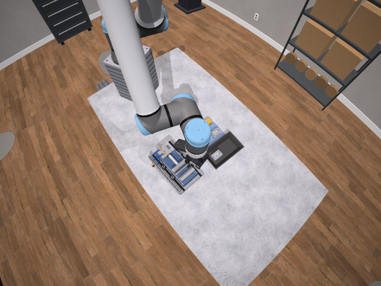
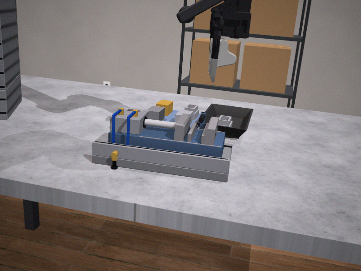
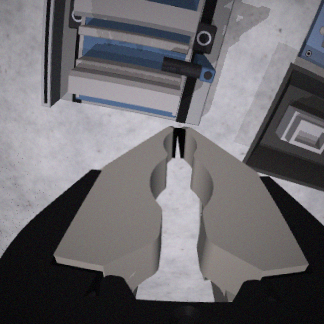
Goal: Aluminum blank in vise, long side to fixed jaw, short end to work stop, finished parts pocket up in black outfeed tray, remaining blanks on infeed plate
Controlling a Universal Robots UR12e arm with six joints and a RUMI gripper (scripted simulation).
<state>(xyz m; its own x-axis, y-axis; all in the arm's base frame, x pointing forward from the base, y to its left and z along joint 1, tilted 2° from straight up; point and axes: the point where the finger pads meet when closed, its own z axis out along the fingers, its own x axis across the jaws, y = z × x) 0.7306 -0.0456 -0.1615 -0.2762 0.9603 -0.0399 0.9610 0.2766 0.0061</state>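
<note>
My gripper (image 2: pixel 212 79) (image 3: pixel 177 130) is shut and empty, high above the table near the vise's fixed-jaw end. The vise's fixed jaw (image 2: pixel 211 130) (image 3: pixel 125 92), moving jaw (image 2: pixel 182 127) and work stop (image 2: pixel 202 117) (image 3: pixel 175 66) show; no blank lies between the jaws. One finished part (image 1: pixel 216 154) (image 2: pixel 224 121) (image 3: pixel 310 134) lies pocket up in the black outfeed tray (image 1: pixel 229 145) (image 2: pixel 243 121). Another finished part (image 1: pixel 216 132) (image 2: pixel 191 108) is on the blue infeed plate (image 3: pixel 315 41), pocket up. A brass blank (image 1: pixel 208 120) (image 2: pixel 164 107) and a gray blank (image 2: pixel 156 112) are there too. Another gray block is mostly hidden behind the moving jaw.
Blue hoses (image 2: pixel 128 129) rise at the moving-jaw end of the vise. A yellow fitting (image 2: pixel 114 155) stands out at its front side. The arm hides part of the infeed plate in the top view. A shelf rack (image 1: pixel 301 82) with boxes stands beyond the table.
</note>
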